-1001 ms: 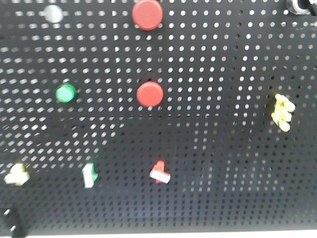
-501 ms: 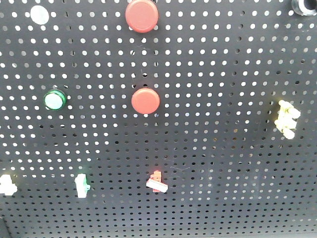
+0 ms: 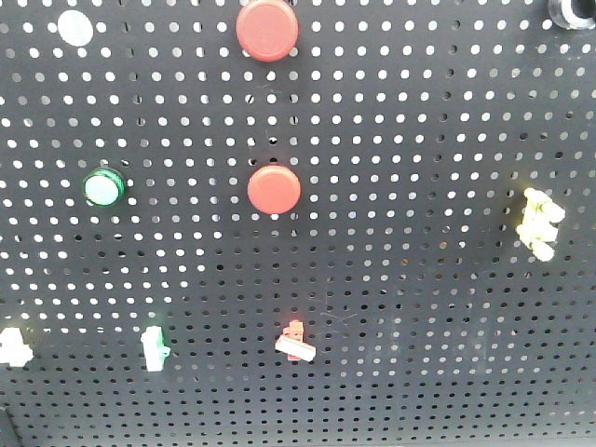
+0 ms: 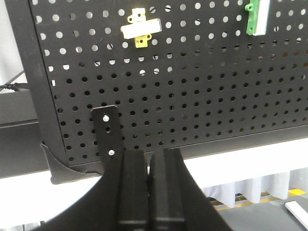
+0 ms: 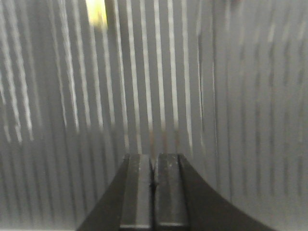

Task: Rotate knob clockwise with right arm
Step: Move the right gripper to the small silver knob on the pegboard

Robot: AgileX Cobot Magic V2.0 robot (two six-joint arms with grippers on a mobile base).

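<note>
A black pegboard (image 3: 419, 140) fills the front view. A silver round part (image 3: 565, 11), possibly the knob, shows cut off at the top right corner. Neither gripper shows in the front view. My right gripper (image 5: 154, 156) is shut and empty in the right wrist view; the background there is smeared into vertical streaks, with a yellow blur (image 5: 96, 12) at the top left. My left gripper (image 4: 149, 155) is shut and empty, below the pegboard's lower left corner (image 4: 192, 96).
On the board are two red buttons (image 3: 267, 29) (image 3: 274, 189), a green button (image 3: 102, 187), a white button (image 3: 74, 27), a yellow switch (image 3: 540, 223), and red (image 3: 295, 341), green (image 3: 154, 347) and pale (image 3: 13, 345) toggles. A black bracket (image 4: 108, 130) is beside the left gripper.
A second ago the front view was blurred and shifted; it has since settled and is sharp. Nothing has moved in it over the last half second.
</note>
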